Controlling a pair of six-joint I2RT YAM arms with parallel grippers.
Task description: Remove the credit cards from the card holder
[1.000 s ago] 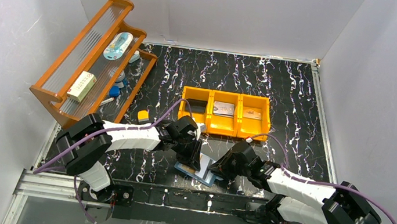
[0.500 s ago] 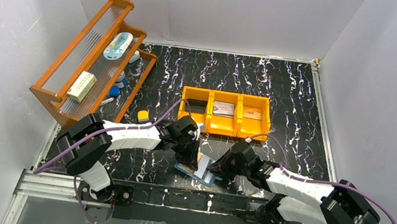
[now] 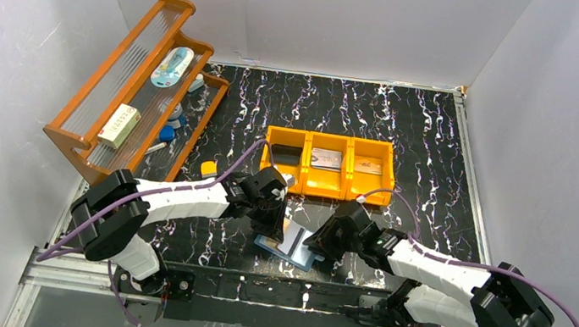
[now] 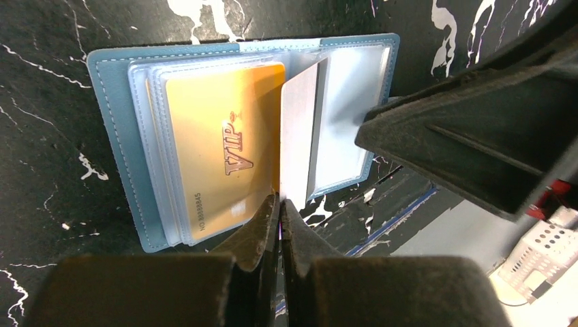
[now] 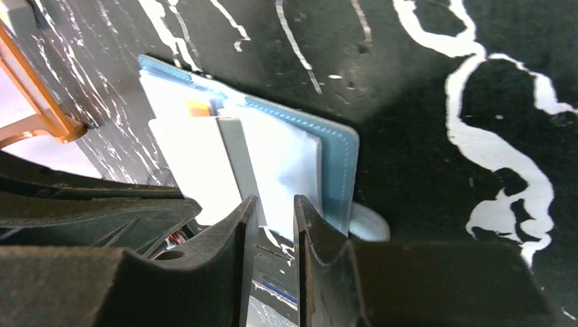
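The card holder, a teal-blue bifold wallet, lies open near the table's front edge. A gold "VIP" credit card sits in its left clear sleeves. A pale grey credit card stands up out of the middle fold. My left gripper is shut on that card's near edge. At the wallet's right half is my right gripper, its jaws a narrow gap apart with nothing between them.
An orange three-compartment bin stands just behind the wallet, with flat cards in its middle and right compartments. A wooden rack with small items is at the back left. A small yellow-orange block lies near it.
My left gripper closed on the grey card's edge and has drawn back a little from the wallet. The right gripper has barely moved.
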